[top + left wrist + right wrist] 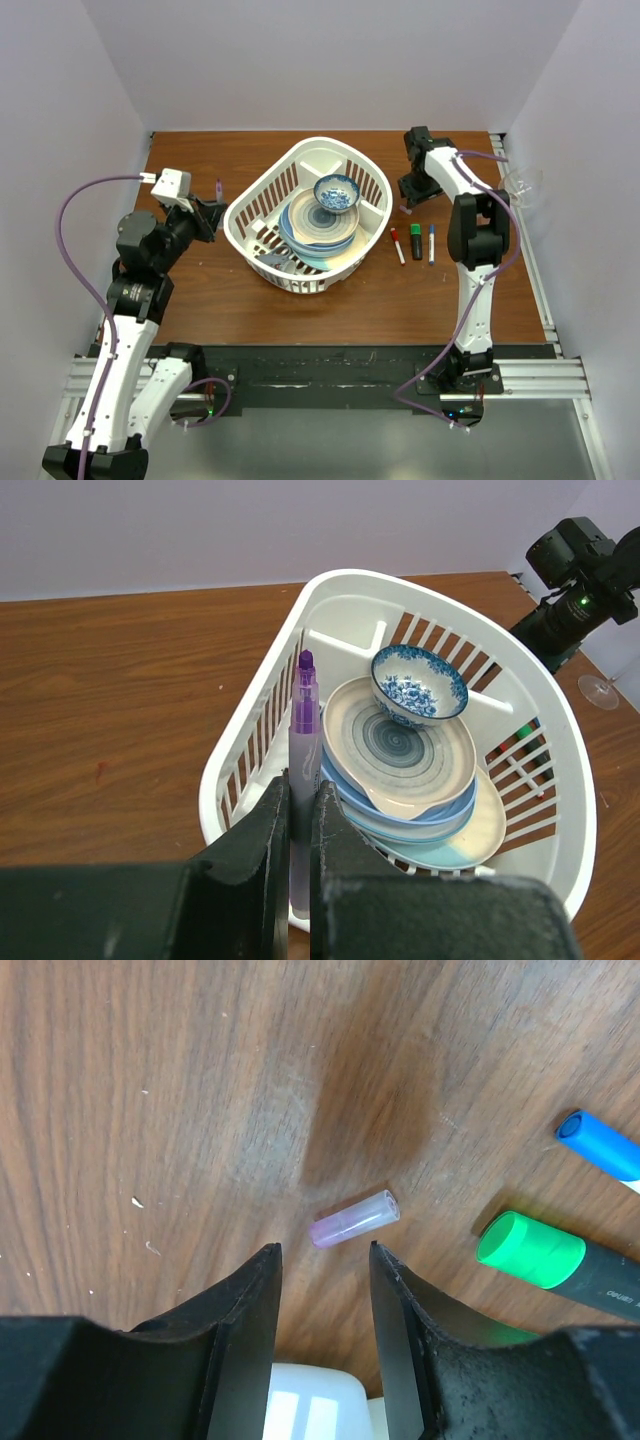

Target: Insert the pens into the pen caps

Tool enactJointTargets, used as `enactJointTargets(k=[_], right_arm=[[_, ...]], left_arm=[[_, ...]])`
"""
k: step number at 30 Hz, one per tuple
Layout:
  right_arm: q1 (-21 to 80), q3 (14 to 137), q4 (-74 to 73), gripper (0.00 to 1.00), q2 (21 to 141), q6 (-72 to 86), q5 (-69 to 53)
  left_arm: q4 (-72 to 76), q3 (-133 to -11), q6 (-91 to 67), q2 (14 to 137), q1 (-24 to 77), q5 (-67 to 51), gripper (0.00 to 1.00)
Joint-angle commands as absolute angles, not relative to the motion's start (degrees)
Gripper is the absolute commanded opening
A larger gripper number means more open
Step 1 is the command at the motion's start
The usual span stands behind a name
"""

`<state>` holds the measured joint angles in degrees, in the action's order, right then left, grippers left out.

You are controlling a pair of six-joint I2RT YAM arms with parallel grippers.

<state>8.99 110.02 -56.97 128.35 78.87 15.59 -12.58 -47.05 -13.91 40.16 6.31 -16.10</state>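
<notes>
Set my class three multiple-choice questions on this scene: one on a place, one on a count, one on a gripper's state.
1. The purple cap lies: A in the wine glass; B on the table by the right gripper; C in the bowl.
2. Pens lying on the table right of the basket: A one; B five; C three.
3. The left gripper is: A shut on the purple pen; B open, empty; C shut on a plate.
Answers: B, on wood before the open fingers; C, red, green, blue ends; A, fingers clamp its barrel.
</notes>
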Motion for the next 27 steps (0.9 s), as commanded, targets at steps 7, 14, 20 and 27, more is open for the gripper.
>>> enactJointTargets(k=[7, 14, 20, 27], right_arm=[[9.1, 110.0, -60.6, 0.46, 127.8, 85.3, 19.3], [9.2, 109.9, -63.5, 0.47, 128.3, 87.4, 19.3], [9.6, 110.7, -63.9, 0.47, 129.8, 88.5, 19.4], [9.5, 110.0, -60.9, 0.48, 131.0, 89.7, 19.6]], left_arm=[[-12.3, -49.3, -13.9, 40.1, 6.9, -16.7, 0.00], [-12.9, -49.8, -13.2, 40.6, 7.3, -16.2, 0.00], [-12.2, -50.3, -12.9, 41.7, 7.8, -15.9, 0.00], [-12.9, -50.6, -12.8, 41.7, 7.9, -15.2, 0.00]])
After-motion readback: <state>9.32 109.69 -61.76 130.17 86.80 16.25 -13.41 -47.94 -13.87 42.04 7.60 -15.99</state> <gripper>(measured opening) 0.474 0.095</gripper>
